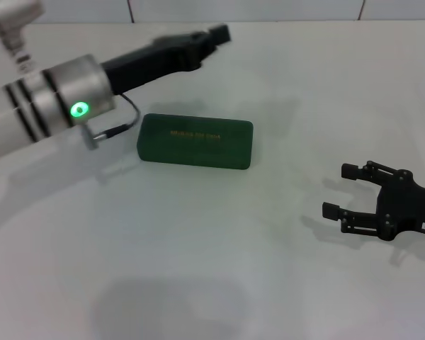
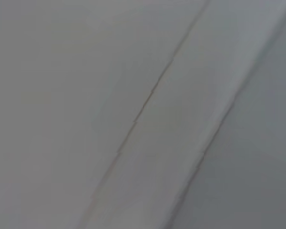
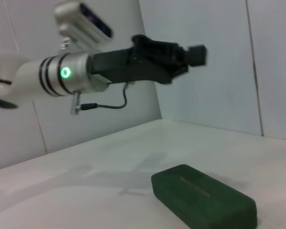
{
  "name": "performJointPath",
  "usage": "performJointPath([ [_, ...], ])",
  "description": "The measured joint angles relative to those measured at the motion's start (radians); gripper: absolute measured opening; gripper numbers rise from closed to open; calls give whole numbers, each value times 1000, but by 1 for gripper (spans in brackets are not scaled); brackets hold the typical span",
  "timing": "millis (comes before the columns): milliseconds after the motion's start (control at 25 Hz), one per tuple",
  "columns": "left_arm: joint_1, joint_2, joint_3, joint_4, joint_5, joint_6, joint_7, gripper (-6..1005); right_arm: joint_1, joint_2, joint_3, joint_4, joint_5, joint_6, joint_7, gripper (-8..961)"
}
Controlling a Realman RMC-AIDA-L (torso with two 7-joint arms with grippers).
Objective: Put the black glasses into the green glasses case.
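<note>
Left gripper (image 1: 216, 34), raised well above the table (image 1: 198, 269) on an outstretched arm, points toward 1 o'clock from the case (image 1: 195, 142) in the head view; its fingers are pressed together. Its wrist camera shows only blank pale surfaces with seams.

Across the white table, the closed green case lies at centre, lid down, gold lettering facing up. It sits flat and alone, touching nothing.

Right gripper (image 1: 340, 190) rests low near the table at about 4 o'clock from the case, well apart from it, its two black fingers (image 1: 349, 170) spread wide and empty, aimed toward the case.

Black glasses appear in no view: not on the table, not in either gripper. They may already be inside the shut case, or out of frame; the views cannot settle it.

Judged from this layout, the task stands either at its very end, with the lid shut and both arms clear, or before its start. If the glasses are still outside, the next move calls for one gripper to steady the case and lift its lid at the long edge before anything can go in.
</note>
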Motion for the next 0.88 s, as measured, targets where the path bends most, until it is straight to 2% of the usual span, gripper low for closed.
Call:
performJointPath([
  [120,67,-17,-52,0,-26,45,317,3,0,1,0,0,0,-1,-2,863],
  [200,92,-20,-50,-2,-46,49,425,3,0,1,0,0,0,-1,-2,863],
  [520,176,-23,-52,-65,-93,52,757,257,0,-1,3,-2,3,-1,-5,863],
  [600,188,-23,-50,-66,-96,56,775,301,-4,-2,6,-7,5,-1,-6,863],
  [640,215,-20,-50,-67,-95,63,777,322,-5,-3,7,-10,5,-2,-6,863],
  [760,249,-10,-50,-51,-87,77,696,388,-9,-8,8,-22,5,-14,-6,864],
  [880,291,19,-49,1,-31,136,547,453,-15,-14,4,-40,1,-40,-12,864],
])
